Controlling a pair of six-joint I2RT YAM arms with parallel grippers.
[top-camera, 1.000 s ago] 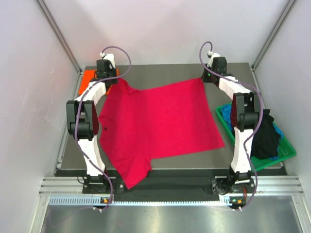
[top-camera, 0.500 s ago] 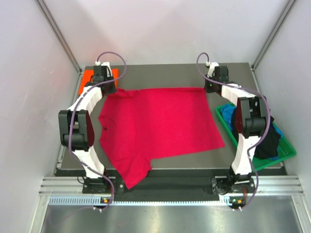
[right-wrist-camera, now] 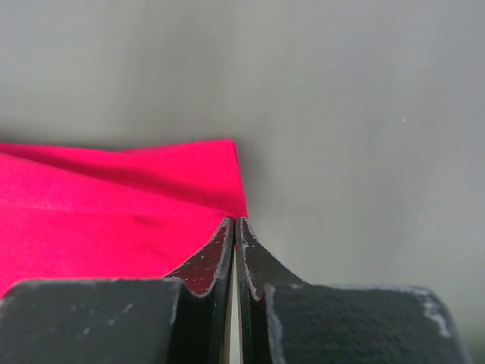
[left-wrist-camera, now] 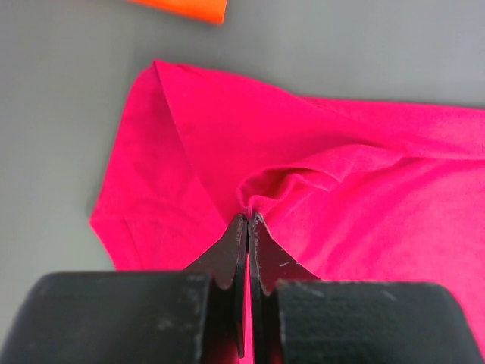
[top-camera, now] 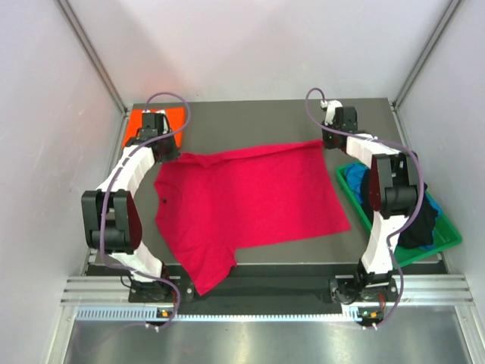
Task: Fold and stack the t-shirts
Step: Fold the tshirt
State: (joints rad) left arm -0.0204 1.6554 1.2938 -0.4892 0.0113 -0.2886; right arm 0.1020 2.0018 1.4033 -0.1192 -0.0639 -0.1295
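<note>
A crimson-red t-shirt (top-camera: 250, 201) lies spread on the grey table (top-camera: 250, 117), its near sleeve hanging over the front edge. My left gripper (top-camera: 173, 156) is shut on a bunched fold of red cloth (left-wrist-camera: 379, 197) at the shirt's far-left edge; its jaws (left-wrist-camera: 248, 218) are pinched together on it. My right gripper (top-camera: 326, 144) is shut on the shirt's far-right corner (right-wrist-camera: 114, 220), with the jaws (right-wrist-camera: 236, 220) closed right at the cloth's tip. A bright orange t-shirt (top-camera: 163, 121) lies folded at the far-left corner, and its edge shows in the left wrist view (left-wrist-camera: 186, 6).
A green bin (top-camera: 449, 233) stands on the right side of the table, holding a black shirt (top-camera: 420, 212) and a blue shirt (top-camera: 353, 178). The right arm's upper link stands over the bin. Side walls close in left and right.
Both grippers have moved towards the near side, carrying the red shirt's far edge with them. That edge now lies closer in, and the orange shirt is uncovered behind the left gripper.
</note>
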